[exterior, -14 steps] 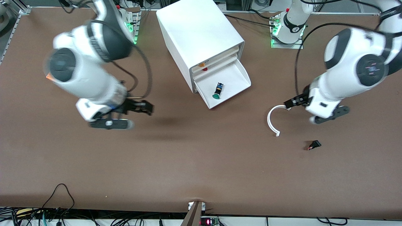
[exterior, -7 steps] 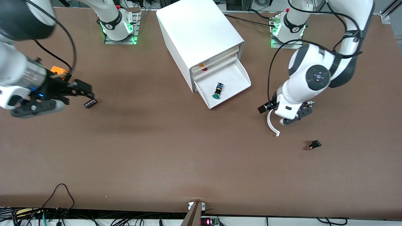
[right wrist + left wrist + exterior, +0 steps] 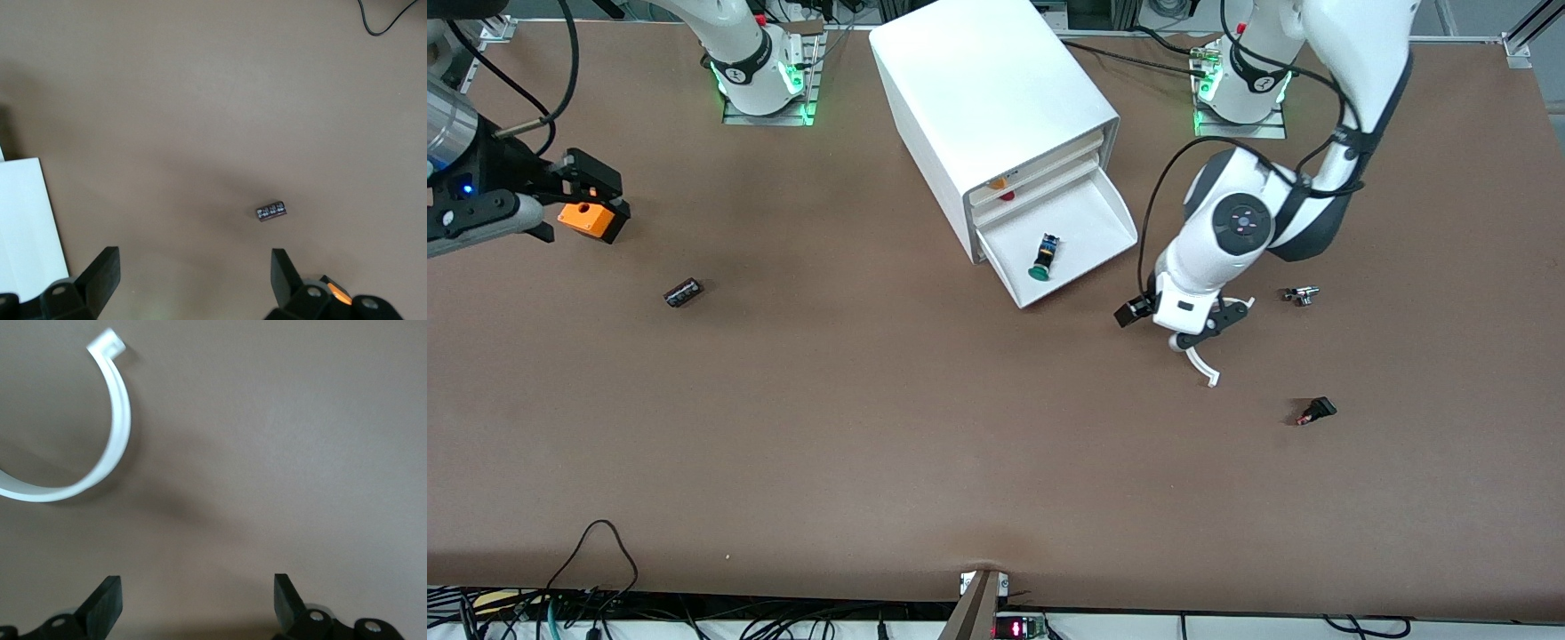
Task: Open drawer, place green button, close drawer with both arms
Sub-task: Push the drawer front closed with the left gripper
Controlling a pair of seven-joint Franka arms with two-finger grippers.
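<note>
Here I am with both grippers up over the table. My left gripper hangs over the brown surface close to the drawer's open end, toward the left arm's end of the table, and its two fingers stand wide apart with nothing between them. Right under it lies a white curved strip, a thin open arc flat on the table; in the front view my wrist covers most of it and only its tail pokes out.

My right gripper is spread wide as well, empty, out at the right arm's end of the table. In the front view it sits over the orange cube, which shows just at the tip of one finger. The dark stubby cylinder lies on its side on the table nearer the front camera than the cube, clear of my fingers.

The white cabinet stands between the two bases. Its lowest drawer is pulled out, and the button lies inside it on its side, green cap pointing toward the front camera.

Toward the left arm's end, a small silver part and a small black part lie apart on the table.
</note>
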